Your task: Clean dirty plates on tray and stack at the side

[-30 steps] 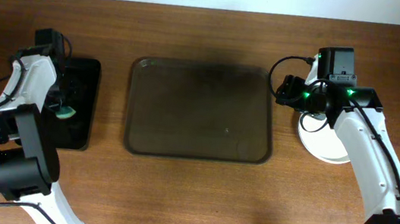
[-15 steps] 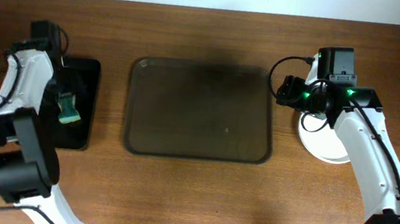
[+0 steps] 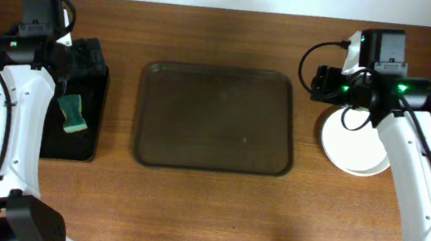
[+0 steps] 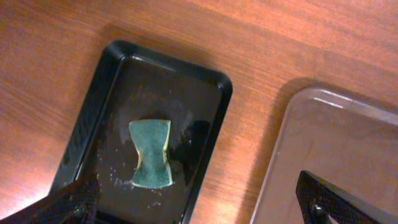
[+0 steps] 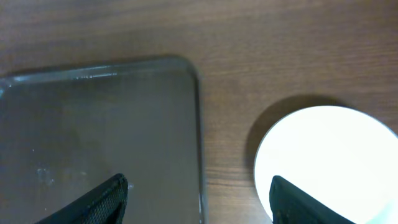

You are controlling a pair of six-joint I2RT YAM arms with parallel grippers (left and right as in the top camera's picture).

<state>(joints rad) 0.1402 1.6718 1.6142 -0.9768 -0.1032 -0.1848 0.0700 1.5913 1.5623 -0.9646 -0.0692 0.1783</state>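
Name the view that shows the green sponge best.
Left wrist: the sponge lies whole and close in the black tray. Overhead shows it too, but only small. Right wrist misses it.

The right arm (image 3: 399, 151) covers part of the plates (image 3: 344, 150); their number is unclear.

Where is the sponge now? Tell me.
In the overhead view the green sponge lies in the small black tray on the left, apart from the large brown tray.
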